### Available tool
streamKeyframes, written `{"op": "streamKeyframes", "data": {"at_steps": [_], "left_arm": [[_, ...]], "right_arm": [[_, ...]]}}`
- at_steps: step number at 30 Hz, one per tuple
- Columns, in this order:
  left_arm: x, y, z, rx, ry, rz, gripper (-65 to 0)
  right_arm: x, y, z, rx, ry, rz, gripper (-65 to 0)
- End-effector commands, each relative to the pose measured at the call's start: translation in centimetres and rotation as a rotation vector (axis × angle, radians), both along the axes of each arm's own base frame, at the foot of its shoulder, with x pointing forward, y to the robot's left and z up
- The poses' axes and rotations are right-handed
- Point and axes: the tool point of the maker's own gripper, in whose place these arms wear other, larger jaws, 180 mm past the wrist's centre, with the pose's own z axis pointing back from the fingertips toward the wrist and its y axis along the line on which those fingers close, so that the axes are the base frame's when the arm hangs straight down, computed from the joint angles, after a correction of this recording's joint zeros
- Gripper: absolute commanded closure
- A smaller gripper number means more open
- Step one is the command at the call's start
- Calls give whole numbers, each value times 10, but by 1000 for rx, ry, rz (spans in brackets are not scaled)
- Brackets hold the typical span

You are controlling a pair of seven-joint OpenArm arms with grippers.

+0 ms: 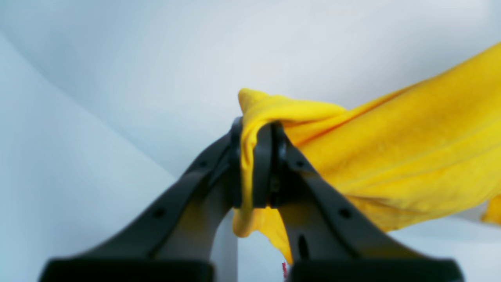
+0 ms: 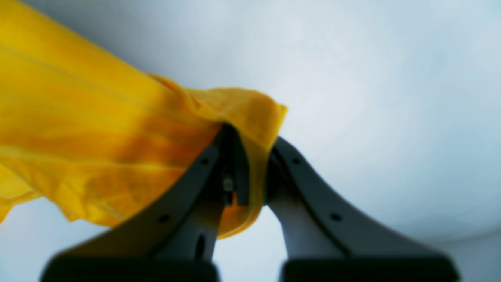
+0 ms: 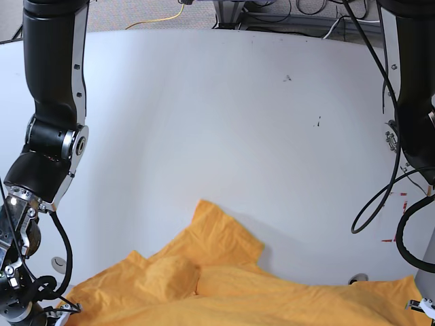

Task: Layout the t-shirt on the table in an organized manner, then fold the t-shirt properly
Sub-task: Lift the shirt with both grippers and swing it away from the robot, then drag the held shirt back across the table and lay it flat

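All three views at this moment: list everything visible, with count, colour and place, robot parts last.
t-shirt: one, orange-yellow, spread along the table's near edge, pinched at two spots.
table: one, white, fills the base view.
grommets: two, grey, one by the shirt's right side, one beside the left arm.
red tape marks: few, red, table's right edge.
cables: several, dark and yellow, floor beyond the table.
left gripper: black, shut on the t-shirt.
right gripper: black, shut on the t-shirt.

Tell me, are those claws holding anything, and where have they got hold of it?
Yes. Both hold the t-shirt. The left gripper pinches a bunched bit of its edge, and the right gripper pinches another edge fold. Which part of the shirt cannot be told.
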Motion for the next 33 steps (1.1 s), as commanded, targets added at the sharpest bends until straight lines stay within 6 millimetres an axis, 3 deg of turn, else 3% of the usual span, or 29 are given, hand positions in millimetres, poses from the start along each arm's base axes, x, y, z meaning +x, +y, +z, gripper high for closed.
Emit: {"op": "streamKeyframes", "data": {"at_steps": [1, 4, 10, 14, 20, 27, 33], "left_arm": [[-4, 7, 5, 1, -21, 20, 0], [-2, 6, -12, 0, 15, 12, 0], [-8, -5, -5, -6, -15, -38, 0], [-7, -4, -13, -9, 1, -36, 0], [-15, -4, -65, 25, 99, -25, 0], [-39, -5, -146, 79, 260, -17, 0], [-70, 18, -210, 99, 455, 62, 0]], "right_arm": [[-4, -4, 10, -11, -35, -15, -16], [-7, -4, -4, -19, -17, -14, -16], [-9, -12, -8, -31, -7, -30, -16], [-11, -14, -13, -35, 10, -39, -16], [-34, -25, -49, -96, 84, -82, -14], [-73, -15, -122, -166, 206, -68, -14], [-106, 2, -179, -179, 309, -27, -14]]}}
